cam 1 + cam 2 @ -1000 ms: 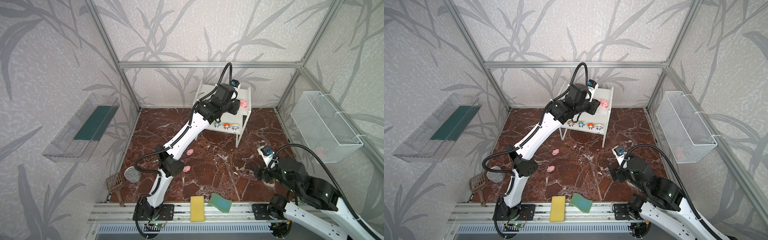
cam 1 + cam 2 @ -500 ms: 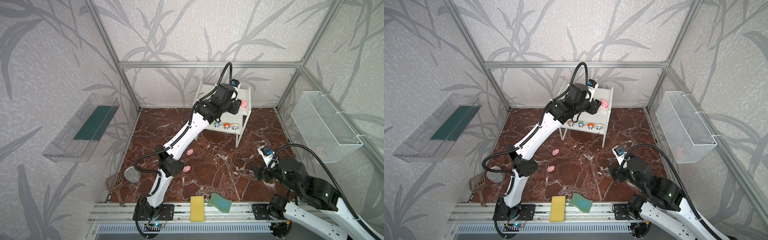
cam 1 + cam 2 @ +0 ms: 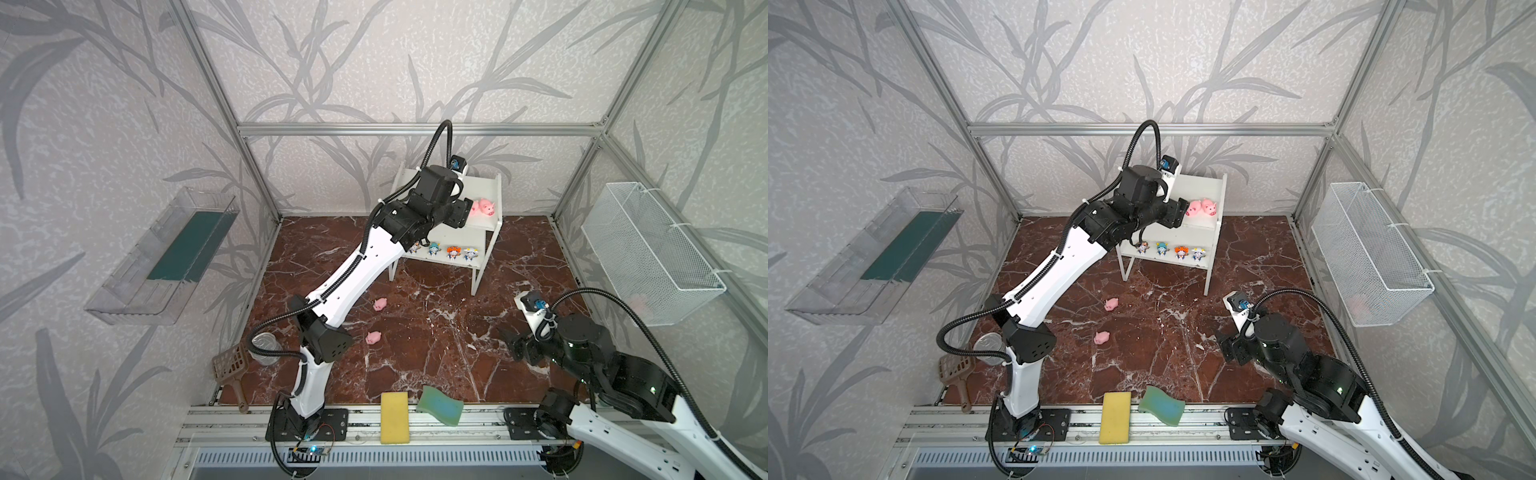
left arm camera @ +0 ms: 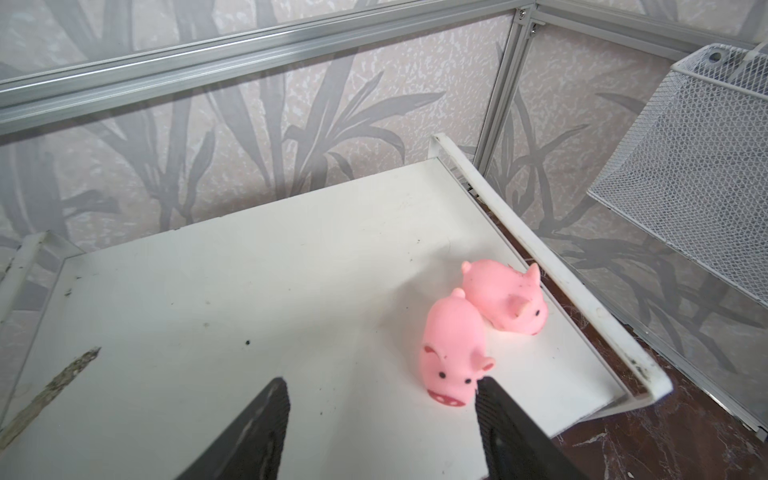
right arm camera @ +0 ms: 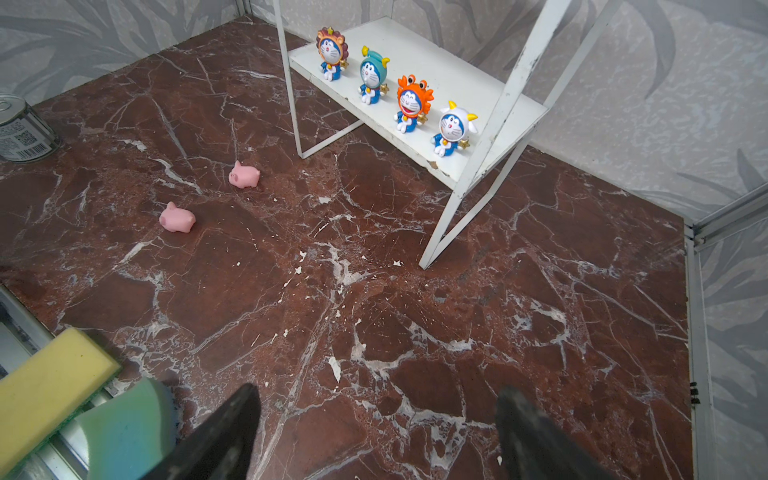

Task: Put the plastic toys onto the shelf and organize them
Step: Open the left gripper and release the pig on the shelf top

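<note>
Atop the shelf (image 4: 249, 291), a pink pig (image 4: 453, 353) sat just beside one finger of the left pincer (image 4: 382, 382), spread wider than earlier.

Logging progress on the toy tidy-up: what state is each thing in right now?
shelf: upright.
left gripper: open, empty, over the top board.
right gripper: open, empty, above the floor.
two pink pigs on the top board: placed, side by side.
two pink pigs on the floor: not yet shelved.
four cartoon figurines: standing in a row on the lower board.
tin can: upright.
</note>
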You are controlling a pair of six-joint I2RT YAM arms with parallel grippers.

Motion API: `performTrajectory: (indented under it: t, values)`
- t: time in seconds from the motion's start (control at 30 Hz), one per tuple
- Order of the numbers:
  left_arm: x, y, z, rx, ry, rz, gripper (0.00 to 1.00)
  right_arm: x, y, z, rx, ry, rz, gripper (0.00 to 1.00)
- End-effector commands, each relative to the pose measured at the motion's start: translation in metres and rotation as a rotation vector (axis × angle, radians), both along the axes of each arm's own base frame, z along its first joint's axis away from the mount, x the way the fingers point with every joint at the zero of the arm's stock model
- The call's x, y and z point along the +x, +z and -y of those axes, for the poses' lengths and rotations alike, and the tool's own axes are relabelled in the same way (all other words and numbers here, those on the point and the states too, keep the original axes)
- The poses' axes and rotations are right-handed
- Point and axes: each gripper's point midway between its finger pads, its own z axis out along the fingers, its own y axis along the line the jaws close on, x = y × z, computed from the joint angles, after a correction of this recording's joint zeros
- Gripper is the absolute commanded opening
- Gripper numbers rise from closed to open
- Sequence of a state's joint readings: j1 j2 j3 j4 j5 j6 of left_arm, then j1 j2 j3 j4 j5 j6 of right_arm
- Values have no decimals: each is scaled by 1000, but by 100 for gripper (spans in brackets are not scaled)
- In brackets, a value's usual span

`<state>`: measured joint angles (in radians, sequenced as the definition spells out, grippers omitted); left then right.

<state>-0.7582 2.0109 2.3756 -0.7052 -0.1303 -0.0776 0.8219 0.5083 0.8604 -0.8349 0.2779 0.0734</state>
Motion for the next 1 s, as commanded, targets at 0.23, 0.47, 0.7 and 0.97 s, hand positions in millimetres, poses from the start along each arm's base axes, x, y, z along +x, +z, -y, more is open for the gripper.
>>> performTrajectory:
  t: [0.23, 0.47, 0.7, 0.97]
  values:
    - [14, -4, -20, 48, 62, 25, 74, -1, 3, -4, 15, 22, 18, 89]
    - [17, -11, -9, 49, 30, 7, 75, -2, 4, -3, 23, 22, 23, 89]
    - [17, -13, -1, 39, -5, -10, 75, -3, 4, -3, 28, 26, 27, 89]
    - [11, -17, 7, 20, -40, -37, 75, -3, 5, -3, 29, 27, 30, 89]
